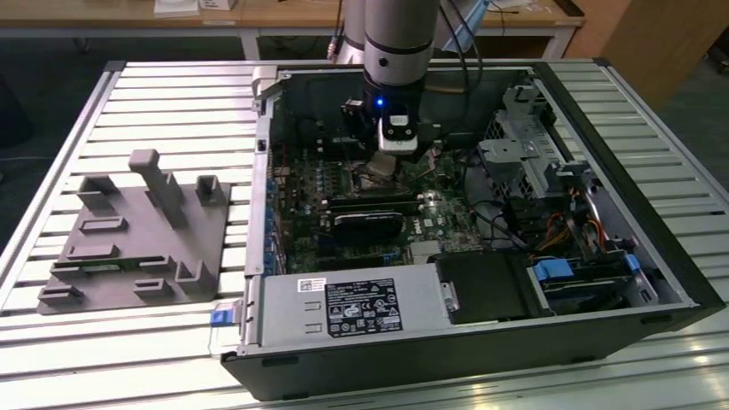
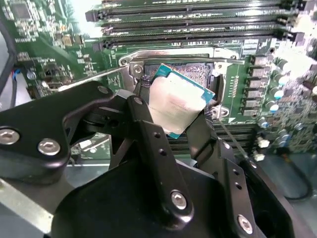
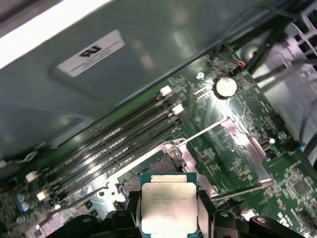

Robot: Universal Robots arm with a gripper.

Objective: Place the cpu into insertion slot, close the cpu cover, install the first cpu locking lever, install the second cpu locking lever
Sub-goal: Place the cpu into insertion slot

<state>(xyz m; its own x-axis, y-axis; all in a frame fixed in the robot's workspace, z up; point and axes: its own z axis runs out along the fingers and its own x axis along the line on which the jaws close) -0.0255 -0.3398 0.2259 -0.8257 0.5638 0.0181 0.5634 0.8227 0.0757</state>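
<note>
Exterior view: the arm's end effector (image 1: 383, 167) reaches down into an open computer case (image 1: 456, 359) on a slatted tabletop (image 1: 171, 85). Second wrist view: its fingers (image 2: 146, 126) clamp the tilted cpu (image 2: 176, 104) just above the insertion slot (image 2: 200, 73). First wrist view: the cpu cover (image 3: 243, 145) lies swung open beside the slot.

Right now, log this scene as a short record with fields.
hand: shut on the small square silver-topped cpu
cpu position: tilted above the open socket, not seated
thin silver metal cpu cover: open, clear of the socket
setting: open black computer case on a slatted table
beside case: grey moulded fixture, exterior view's left
</note>
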